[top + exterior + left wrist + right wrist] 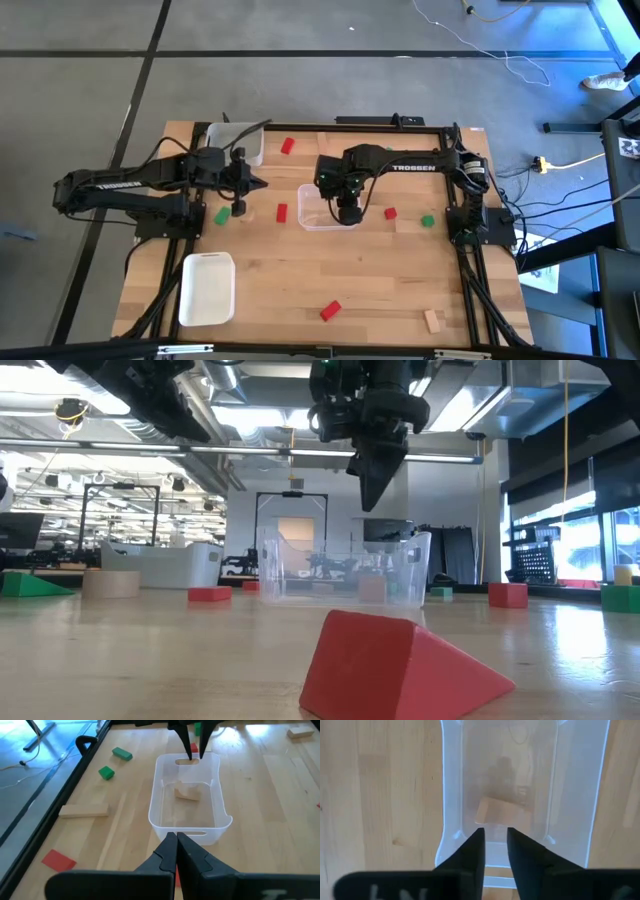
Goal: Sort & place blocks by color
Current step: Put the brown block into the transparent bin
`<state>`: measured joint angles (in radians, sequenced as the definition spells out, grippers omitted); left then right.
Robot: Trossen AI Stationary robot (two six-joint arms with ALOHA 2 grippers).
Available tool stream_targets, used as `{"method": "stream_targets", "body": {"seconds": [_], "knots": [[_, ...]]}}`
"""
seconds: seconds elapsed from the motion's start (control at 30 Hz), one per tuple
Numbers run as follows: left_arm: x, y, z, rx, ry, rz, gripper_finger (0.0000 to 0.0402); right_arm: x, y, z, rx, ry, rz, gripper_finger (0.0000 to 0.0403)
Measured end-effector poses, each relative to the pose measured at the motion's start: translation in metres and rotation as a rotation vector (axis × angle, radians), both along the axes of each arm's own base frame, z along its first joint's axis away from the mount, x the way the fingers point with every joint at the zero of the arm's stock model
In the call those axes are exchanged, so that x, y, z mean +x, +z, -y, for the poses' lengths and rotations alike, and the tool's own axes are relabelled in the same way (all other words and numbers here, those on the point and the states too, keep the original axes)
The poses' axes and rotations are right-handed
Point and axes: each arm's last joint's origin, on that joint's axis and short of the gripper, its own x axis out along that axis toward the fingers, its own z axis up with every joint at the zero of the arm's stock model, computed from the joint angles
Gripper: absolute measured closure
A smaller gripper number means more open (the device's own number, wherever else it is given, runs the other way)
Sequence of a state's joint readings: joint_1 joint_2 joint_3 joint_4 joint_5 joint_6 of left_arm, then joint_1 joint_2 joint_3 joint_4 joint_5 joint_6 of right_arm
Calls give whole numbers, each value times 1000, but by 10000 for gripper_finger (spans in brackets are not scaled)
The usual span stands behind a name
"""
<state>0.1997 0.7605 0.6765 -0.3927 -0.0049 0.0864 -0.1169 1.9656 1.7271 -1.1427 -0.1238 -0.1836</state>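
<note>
Right gripper: hanging above the clear tray at table centre, fingers narrowly parted, nothing between them.
Light-wood block: lying on the clear tray's floor, straight beneath the right gripper.
Left gripper: at nine o'clock of the clear tray, fingers pressed together, empty.
Red blocks: one at twelve o'clock, one at six, one at three, one at nine.
Green blocks: one beside the left arm, one far at three o'clock.
White tray: at seven o'clock.
</note>
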Motion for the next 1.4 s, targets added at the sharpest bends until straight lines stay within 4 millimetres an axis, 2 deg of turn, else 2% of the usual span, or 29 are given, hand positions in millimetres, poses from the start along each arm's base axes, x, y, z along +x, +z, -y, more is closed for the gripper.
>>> {"method": "stream_targets", "body": {"seconds": [0.2,0.33,0.53,0.8,0.93,1.17,1.4], "knots": [[0,0,0,-25,16,7,401,-3,-1,0,8,-40,-33,261],[0,0,0,-16,24,6,401,-13,6,-1,10,16,-132,242],[0,0,-1,0,52,3,401,-34,22,-3,23,27,-341,242],[0,1,-2,8,65,4,401,-50,38,-9,140,-38,-295,242],[0,0,-2,8,66,3,401,-74,46,-13,145,-58,-300,242],[0,0,-2,8,66,4,401,-122,35,-19,158,-159,-377,241],[0,0,-2,11,72,3,401,-167,23,-37,351,-345,-457,241]]}}
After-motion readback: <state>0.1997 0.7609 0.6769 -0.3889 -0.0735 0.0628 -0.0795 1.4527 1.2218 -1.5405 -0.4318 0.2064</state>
